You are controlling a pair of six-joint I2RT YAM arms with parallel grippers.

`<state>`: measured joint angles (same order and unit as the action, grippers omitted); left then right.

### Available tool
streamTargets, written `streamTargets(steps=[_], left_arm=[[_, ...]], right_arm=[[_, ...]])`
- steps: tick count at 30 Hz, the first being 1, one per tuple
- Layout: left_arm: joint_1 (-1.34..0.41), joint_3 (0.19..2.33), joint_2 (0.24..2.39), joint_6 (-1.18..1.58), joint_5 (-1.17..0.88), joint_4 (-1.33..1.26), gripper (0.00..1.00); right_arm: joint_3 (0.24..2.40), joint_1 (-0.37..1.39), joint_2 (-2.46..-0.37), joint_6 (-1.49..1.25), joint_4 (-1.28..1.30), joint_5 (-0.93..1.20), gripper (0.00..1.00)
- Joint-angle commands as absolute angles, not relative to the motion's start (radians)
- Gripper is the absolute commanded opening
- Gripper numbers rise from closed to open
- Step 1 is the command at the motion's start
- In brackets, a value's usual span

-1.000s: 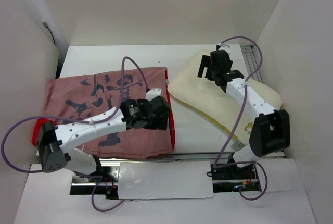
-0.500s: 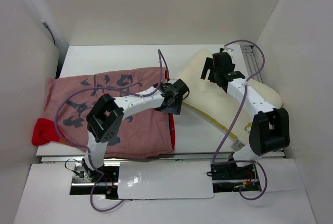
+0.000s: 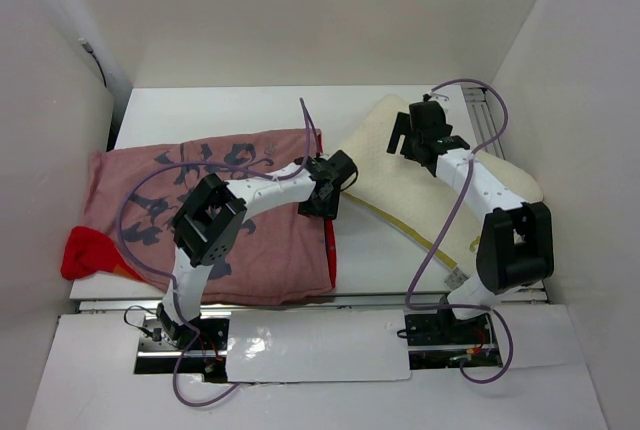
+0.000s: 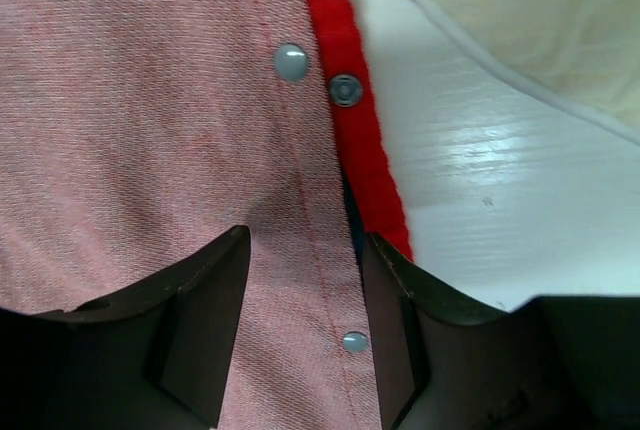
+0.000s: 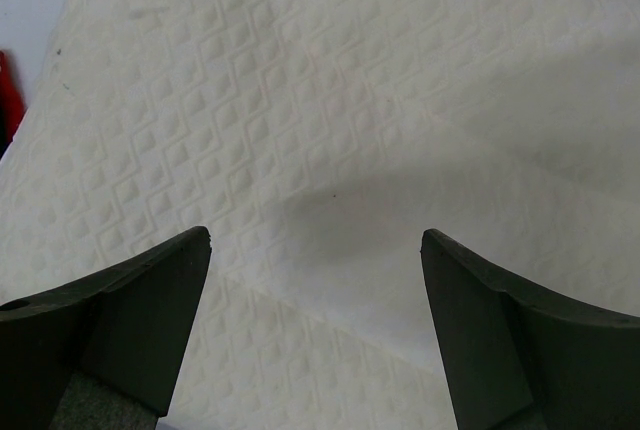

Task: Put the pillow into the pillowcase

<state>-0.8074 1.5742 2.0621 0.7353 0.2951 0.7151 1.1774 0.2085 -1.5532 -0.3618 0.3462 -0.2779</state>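
Hovering at the pillowcase's [image 3: 280, 250] snap-buttoned right edge, left hand [image 4: 305, 242] part-open, gripping nothing. Right hand [image 5: 315, 240] wide open over pillow [image 3: 390, 175], empty. Pillow lies on counter [image 3: 200, 110], just beside pillowcase.

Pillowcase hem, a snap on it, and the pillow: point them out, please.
pillowcase hem [image 4: 372, 175], left wrist view, middle of the bright red strip.
snap [image 4: 346, 89], left wrist view, centre of the metal ring.
pillow [image 5: 330, 100], right wrist view, quilted top surface.
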Motion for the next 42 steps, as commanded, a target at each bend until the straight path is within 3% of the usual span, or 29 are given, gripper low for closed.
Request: streamTargets(steps=[1, 7, 12, 15, 17, 30, 37, 38, 39, 40, 41, 42], left_arm=[[-0.804, 1.585, 2.083, 0.719, 0.256, 0.69, 0.61], [-0.804, 1.585, 2.092, 0.719, 0.247, 0.672, 0.56], [-0.793, 1.585, 2.079, 0.741, 0.247, 0.704, 0.23], [-0.793, 1.575, 2.042, 0.75, 0.261, 0.713, 0.13], [-0.793, 1.566, 2.023, 0.75, 0.27, 0.713, 0.0], [-0.824, 1.393, 1.718, 0.778, 0.409, 0.618, 0.0], [-0.833, 1.361, 1.622, 0.759, 0.437, 0.592, 0.0], [-0.833, 1.361, 1.611, 0.759, 0.437, 0.583, 0.0], [-0.833, 1.361, 1.611, 0.759, 0.448, 0.583, 0.0], [-0.833, 1.361, 1.611, 0.759, 0.448, 0.583, 0.0], [-0.833, 1.37, 1.611, 0.75, 0.448, 0.583, 0.0], [-0.833, 1.37, 1.611, 0.75, 0.448, 0.583, 0.0]], right_arm=[[1.181, 0.204, -1.56, -0.37, 0.341, -0.285, 0.92], [1.181, 0.204, -1.56, -0.37, 0.341, -0.285, 0.92], [1.171, 0.204, -1.551, -0.37, 0.35, -0.285, 0.92], [1.17, 0.204, -1.551, -0.37, 0.341, -0.285, 0.92], [1.17, 0.204, -1.551, -0.37, 0.341, -0.275, 0.92], [1.255, 0.294, -1.641, -0.288, 0.308, -0.256, 1.0], [1.313, 0.295, -1.843, -0.31, 0.287, -0.161, 1.0], [1.313, 0.295, -1.859, -0.31, 0.287, -0.14, 0.95], [1.277, 0.295, -1.868, -0.31, 0.269, -0.129, 0.83], [1.257, 0.295, -1.868, -0.31, 0.253, -0.111, 0.57], [1.237, 0.284, -1.856, -0.339, 0.23, -0.1, 0.01], [1.217, 0.284, -1.836, -0.35, 0.21, -0.1, 0.0]])
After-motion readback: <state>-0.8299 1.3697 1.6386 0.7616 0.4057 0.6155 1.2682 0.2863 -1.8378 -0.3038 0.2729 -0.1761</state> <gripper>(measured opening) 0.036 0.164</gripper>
